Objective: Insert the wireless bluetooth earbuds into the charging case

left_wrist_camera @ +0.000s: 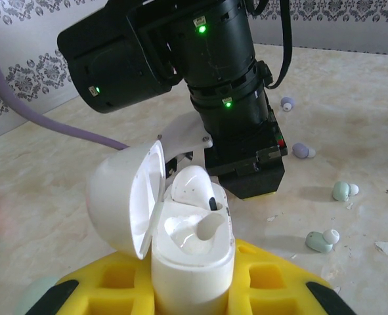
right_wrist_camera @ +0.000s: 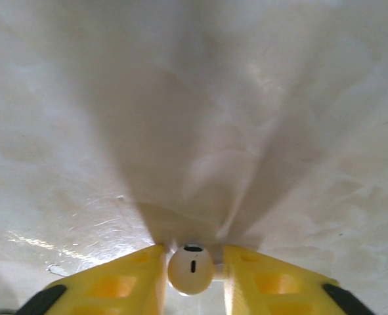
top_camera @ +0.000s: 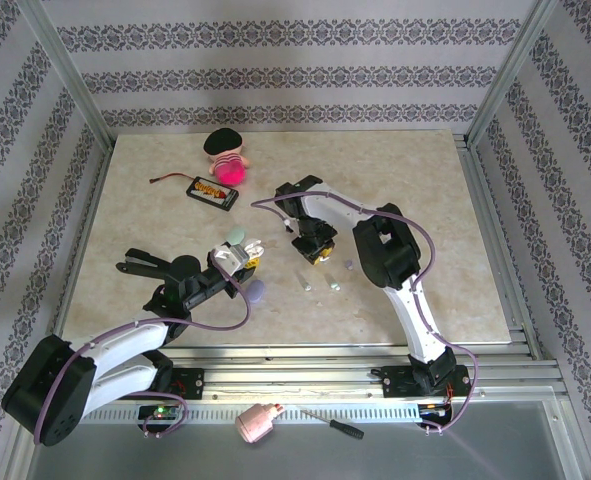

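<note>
In the overhead view, the left gripper (top_camera: 237, 258) sits left of centre, clamped tight on the open charging case (top_camera: 243, 252), which it holds upright so the wells face up. The right gripper (top_camera: 315, 247) hangs just right of it over the table (top_camera: 425, 200), with loose earbuds (top_camera: 333, 285) lying lower centre. In the left wrist view the case stands bottom centre between yellow fingers (left_wrist_camera: 115, 282). One white bud seems seated inside, and a lilac bud (left_wrist_camera: 303, 150) lies at right. In the right wrist view, bottom centre, the jaws straddle a white earbud (right_wrist_camera: 190, 269), not yet closed on it, apparently for carrying to the case.
</note>
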`<state>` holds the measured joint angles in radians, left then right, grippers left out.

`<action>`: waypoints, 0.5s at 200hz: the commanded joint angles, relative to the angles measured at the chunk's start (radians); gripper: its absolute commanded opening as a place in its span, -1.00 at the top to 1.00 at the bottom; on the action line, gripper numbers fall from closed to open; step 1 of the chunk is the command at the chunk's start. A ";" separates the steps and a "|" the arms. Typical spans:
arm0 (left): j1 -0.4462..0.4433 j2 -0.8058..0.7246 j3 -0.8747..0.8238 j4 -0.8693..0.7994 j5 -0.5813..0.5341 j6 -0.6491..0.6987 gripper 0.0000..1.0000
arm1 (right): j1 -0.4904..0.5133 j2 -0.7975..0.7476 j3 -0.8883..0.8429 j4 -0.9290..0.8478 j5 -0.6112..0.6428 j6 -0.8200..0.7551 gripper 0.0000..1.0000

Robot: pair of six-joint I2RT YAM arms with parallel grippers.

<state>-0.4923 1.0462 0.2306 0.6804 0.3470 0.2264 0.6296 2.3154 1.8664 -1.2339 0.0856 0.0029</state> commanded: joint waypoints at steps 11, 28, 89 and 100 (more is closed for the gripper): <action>-0.014 0.005 0.019 -0.002 0.015 0.013 1.00 | -0.011 -0.058 -0.054 0.037 0.032 -0.040 0.22; -0.014 0.003 0.018 -0.002 0.013 0.014 1.00 | 0.011 -0.069 -0.065 0.040 0.051 -0.100 0.11; -0.017 -0.034 0.012 -0.022 0.014 0.021 1.00 | 0.051 -0.022 -0.017 -0.033 0.189 -0.182 0.11; -0.018 -0.036 0.012 -0.022 0.014 0.022 1.00 | 0.059 -0.014 -0.005 -0.050 0.195 -0.189 0.15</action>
<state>-0.4965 1.0309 0.2306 0.6762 0.3470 0.2291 0.6785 2.2848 1.8202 -1.2201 0.2180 -0.1463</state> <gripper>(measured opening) 0.198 0.439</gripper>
